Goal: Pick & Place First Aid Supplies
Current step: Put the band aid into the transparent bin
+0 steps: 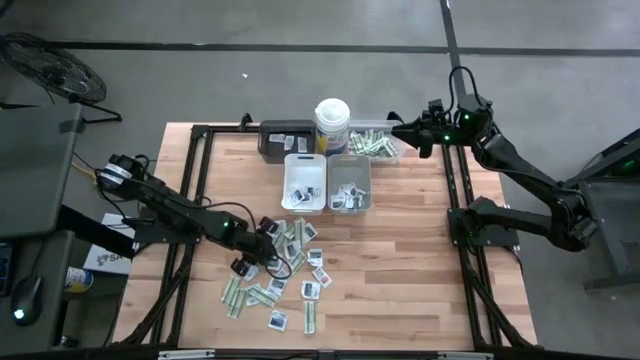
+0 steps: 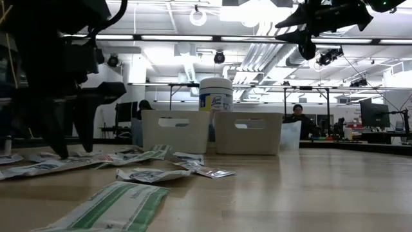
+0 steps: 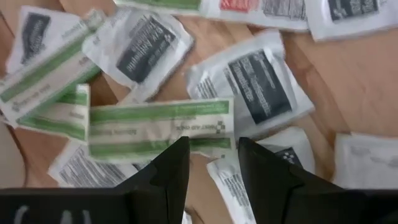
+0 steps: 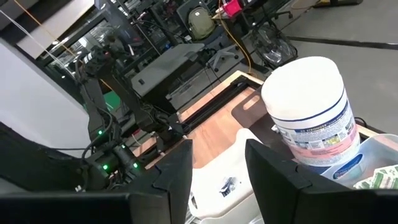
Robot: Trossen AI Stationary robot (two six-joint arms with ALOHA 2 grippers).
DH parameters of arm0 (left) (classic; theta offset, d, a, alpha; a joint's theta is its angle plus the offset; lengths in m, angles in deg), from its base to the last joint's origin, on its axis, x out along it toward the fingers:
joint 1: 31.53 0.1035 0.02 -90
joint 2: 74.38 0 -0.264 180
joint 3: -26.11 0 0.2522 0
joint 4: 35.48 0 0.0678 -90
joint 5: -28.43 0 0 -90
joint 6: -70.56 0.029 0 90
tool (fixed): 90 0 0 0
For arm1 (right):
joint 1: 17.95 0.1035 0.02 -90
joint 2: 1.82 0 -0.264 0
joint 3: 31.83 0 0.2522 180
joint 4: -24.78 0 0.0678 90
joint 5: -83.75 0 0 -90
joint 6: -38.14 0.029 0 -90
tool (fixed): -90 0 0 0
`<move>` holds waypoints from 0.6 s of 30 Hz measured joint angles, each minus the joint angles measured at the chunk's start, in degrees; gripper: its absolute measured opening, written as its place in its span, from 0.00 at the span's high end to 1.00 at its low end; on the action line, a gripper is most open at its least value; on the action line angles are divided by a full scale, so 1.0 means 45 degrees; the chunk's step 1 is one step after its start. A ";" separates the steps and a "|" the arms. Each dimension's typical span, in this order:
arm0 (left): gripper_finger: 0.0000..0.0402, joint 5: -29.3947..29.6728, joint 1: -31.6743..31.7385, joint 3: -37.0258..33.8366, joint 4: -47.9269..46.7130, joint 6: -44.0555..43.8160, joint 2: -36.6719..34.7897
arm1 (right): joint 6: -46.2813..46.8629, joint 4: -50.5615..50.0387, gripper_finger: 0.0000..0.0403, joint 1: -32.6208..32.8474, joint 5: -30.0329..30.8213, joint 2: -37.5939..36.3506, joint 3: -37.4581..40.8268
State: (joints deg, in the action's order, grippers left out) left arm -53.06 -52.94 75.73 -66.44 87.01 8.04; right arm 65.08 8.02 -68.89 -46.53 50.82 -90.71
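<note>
Two pincers: both spread, gripping nothing.
Left pincer (image 3: 208, 155): low over packets (image 1: 275, 275), partly hiding them.
Right pincer (image 1: 397, 127): to the right of canister (image 4: 314, 115).

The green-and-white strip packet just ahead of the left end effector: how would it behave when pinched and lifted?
The green-and-white strip packet looks thin and flat, so probably light and floppy, drooping from a pinch. It overlaps white sachets, so a neighbour might drag along. The left end effector stands open above it.
</note>
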 joint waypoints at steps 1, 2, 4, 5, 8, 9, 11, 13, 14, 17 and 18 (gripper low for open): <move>0.66 -0.0005 0.0000 -0.0010 0.0014 -0.0001 -0.0020 | -0.0009 -0.0012 0.65 0.0000 -0.0001 0.0000 -0.0003; 0.66 -0.0010 0.0000 -0.0010 0.0126 -0.0021 -0.0020 | -0.0016 -0.0049 0.65 0.0000 -0.0001 0.0000 0.0000; 0.66 0.0071 0.0000 0.0000 0.0167 -0.0036 -0.0015 | -0.0028 -0.0063 0.65 0.0000 -0.0001 0.0000 0.0000; 0.66 0.0251 0.0000 0.0000 0.0205 -0.0034 -0.0015 | -0.0035 -0.0065 0.65 0.0000 -0.0001 0.0000 0.0000; 0.66 0.0852 0.0000 0.0000 0.0298 -0.0053 -0.0015 | -0.0046 -0.0073 0.65 0.0000 0.0003 0.0000 0.0000; 0.66 0.0896 0.0002 0.0000 0.0308 -0.0065 -0.0015 | -0.0059 -0.0087 0.65 0.0000 0.0004 0.0000 0.0000; 0.66 0.0918 0.0004 0.0000 0.0332 -0.0083 -0.0015 | -0.0073 -0.0127 0.65 0.0000 0.0001 0.0000 0.0000; 0.66 0.0918 0.0000 0.0000 0.0328 -0.0087 -0.0008 | -0.0084 -0.0153 0.65 0.0000 0.0004 0.0000 0.0000; 0.66 0.0931 0.0000 0.0000 0.0319 -0.0087 0.0004 | -0.0085 -0.0153 0.65 0.0000 0.0003 0.0000 0.0000; 0.66 0.1061 0.0000 0.0000 0.0282 -0.0092 0.0009 | -0.0089 -0.0155 0.65 0.0000 0.0004 0.0000 0.0000; 0.67 0.1185 0.0000 0.0000 0.0275 -0.0092 0.0016 | -0.0089 -0.0151 0.65 0.0000 0.0004 0.0000 0.0000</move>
State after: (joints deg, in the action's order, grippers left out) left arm -47.72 -52.94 75.73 -65.21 86.60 8.11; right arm 64.68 7.34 -68.89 -46.52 50.82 -90.71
